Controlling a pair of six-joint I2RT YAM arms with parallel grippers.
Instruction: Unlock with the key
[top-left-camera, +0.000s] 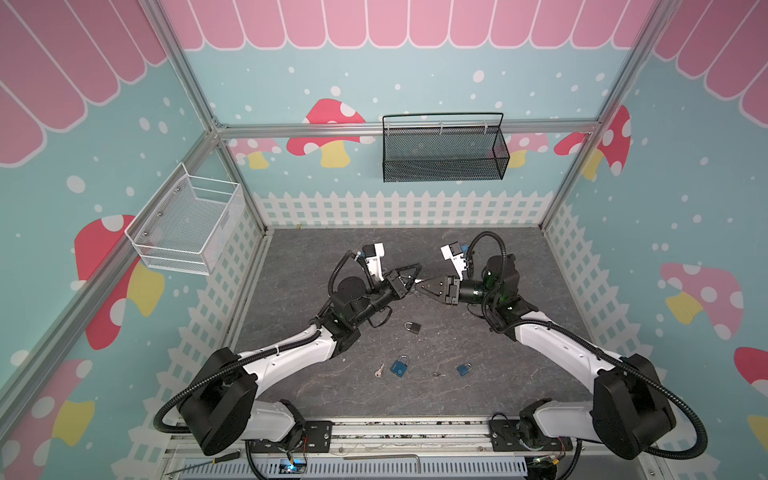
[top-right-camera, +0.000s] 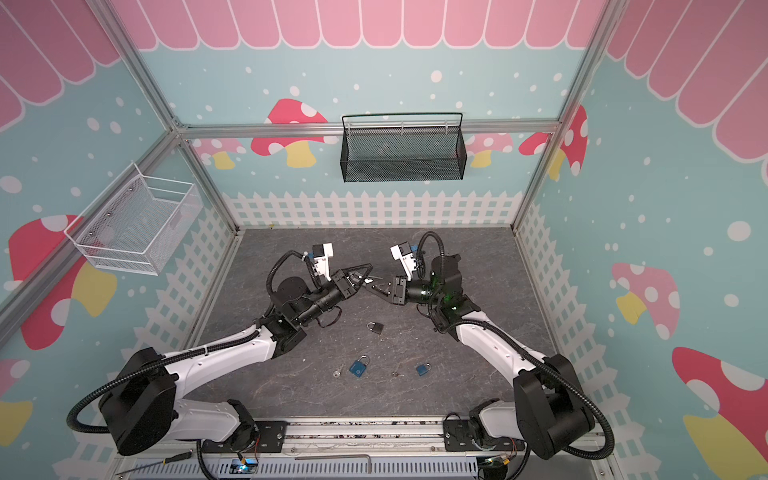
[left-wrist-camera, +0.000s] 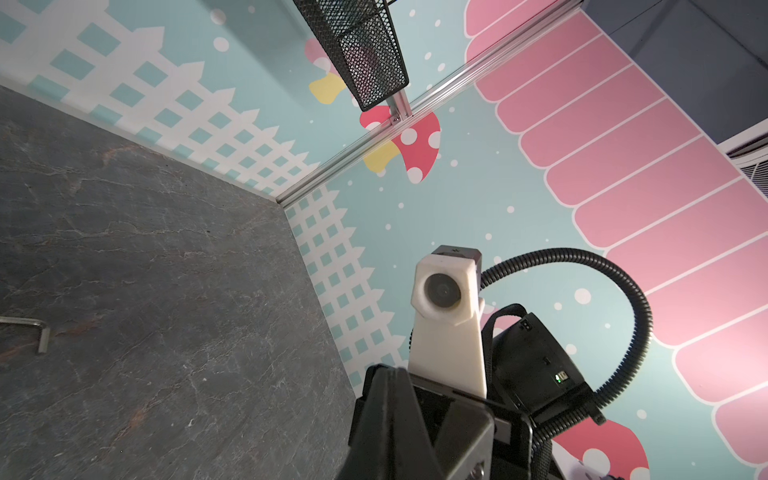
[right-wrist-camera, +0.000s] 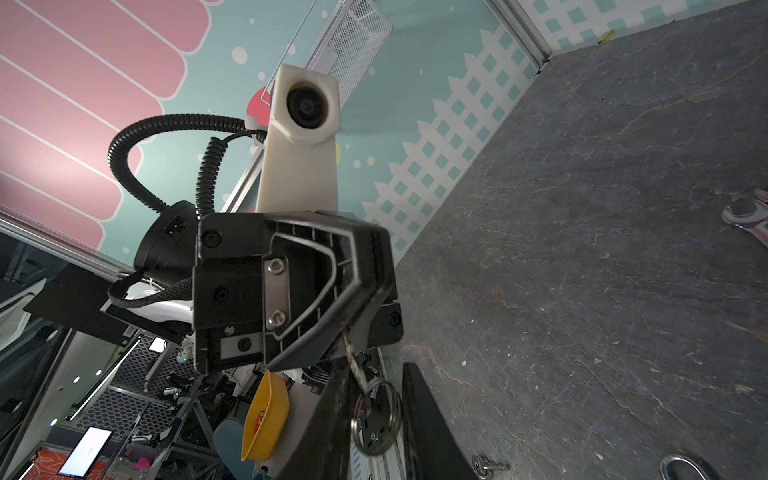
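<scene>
Right wrist view: the left gripper (right-wrist-camera: 343, 328) pinches the key (right-wrist-camera: 353, 357) aloft, its ring (right-wrist-camera: 376, 415) hanging between the parted jaws of the right gripper (right-wrist-camera: 370, 374). The right should close squarely on the key's head before the left lets go. The white basket (top-left-camera: 166, 232) and black basket (top-left-camera: 444, 153) look empty; padlocks (top-left-camera: 400, 366) lie on the table (top-left-camera: 311, 257).

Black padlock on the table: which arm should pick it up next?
Probably the left. The left gripper is shut on the key, but it's free once the right takes it. The right gripper is open, jaws either side of the key, and the black padlock lies between both arms.
</scene>
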